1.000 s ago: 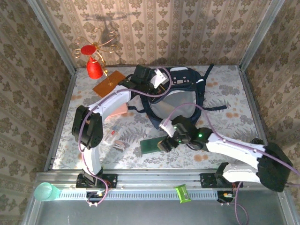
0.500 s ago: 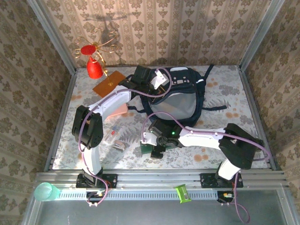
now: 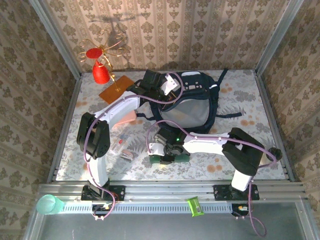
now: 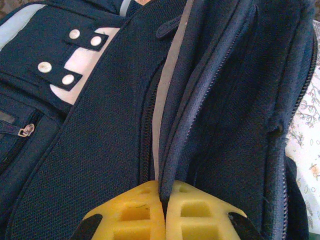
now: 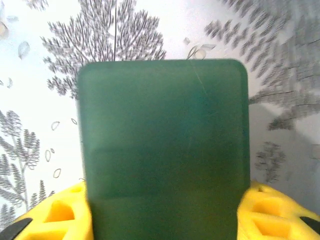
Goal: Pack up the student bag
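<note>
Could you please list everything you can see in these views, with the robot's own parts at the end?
student bag: one, dark navy with a white patch, far middle of the table
notebook: one, dark green, flat at the near middle
cone ornament: one, red with gold wire, far left
flat card: one, orange-brown, beside the ornament
pink object: one, partly under the left arm
small packets: count unclear, clear with red, near left
cup: one, teal, on the near rail, left
clip: one, bright green, on the near rail
tablecloth: one, white with a grey leaf print
left gripper: yellow fingers, pinched shut on the bag's fabric edge
right gripper: yellow fingers, astride the notebook; grip unclear
</note>
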You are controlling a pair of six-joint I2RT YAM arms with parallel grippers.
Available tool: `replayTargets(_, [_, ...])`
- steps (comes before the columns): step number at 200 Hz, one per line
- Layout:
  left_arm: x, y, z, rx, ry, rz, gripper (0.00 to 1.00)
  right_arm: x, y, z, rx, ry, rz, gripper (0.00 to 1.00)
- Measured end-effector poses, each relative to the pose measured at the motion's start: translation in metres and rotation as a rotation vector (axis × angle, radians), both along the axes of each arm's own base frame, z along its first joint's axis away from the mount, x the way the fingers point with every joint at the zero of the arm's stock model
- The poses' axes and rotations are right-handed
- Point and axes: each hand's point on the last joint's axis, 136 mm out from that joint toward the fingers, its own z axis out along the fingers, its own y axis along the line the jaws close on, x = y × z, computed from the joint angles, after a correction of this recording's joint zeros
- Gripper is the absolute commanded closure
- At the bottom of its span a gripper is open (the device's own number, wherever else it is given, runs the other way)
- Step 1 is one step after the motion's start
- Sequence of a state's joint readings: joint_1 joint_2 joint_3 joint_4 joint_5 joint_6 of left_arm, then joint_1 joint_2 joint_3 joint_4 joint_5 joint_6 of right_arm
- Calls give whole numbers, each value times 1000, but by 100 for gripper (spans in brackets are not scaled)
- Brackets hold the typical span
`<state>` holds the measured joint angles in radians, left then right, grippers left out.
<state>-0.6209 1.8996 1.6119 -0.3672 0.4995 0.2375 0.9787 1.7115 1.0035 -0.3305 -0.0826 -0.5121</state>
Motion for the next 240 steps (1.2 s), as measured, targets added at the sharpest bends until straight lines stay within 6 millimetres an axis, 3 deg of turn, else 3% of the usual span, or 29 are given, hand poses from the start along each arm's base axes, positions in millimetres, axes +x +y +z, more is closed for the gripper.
replayTargets(13, [0,0,0,-2,6,7,100,6,6,40,108,-48,-33,65])
replayTargets(27, [0,0,0,-6,18,16,100,12,-1,74,210,-75,-100,66])
replayTargets(61, [1,0,3,-43,52,59,100,49,-63,131,494,-51,-443,69])
replayTargets(85, [0,0,12,-80,65,86,100,82,-98,150,663,-6,-687,67])
replayTargets(99, [1,-1,21,-102,64,98,100,88,-97,149,698,35,-721,59])
replayTargets(114, [0,0,26,-114,69,106,100,82,-84,140,676,82,-691,47])
replayTargets(132, [-1,0,28,-118,75,112,100,55,-56,120,567,97,-553,32])
replayTargets(152, [-1,0,28,-119,80,115,100,24,-25,101,447,94,-383,28])
replayTargets(164, [-1,0,28,-119,81,114,100,17,-13,89,390,93,-326,27])
replayTargets(218, [-4,-1,25,-107,86,107,100,53,12,46,210,17,-288,29])
replayTargets(240, [-8,-2,22,-92,82,95,100,68,19,40,170,-27,-279,38])
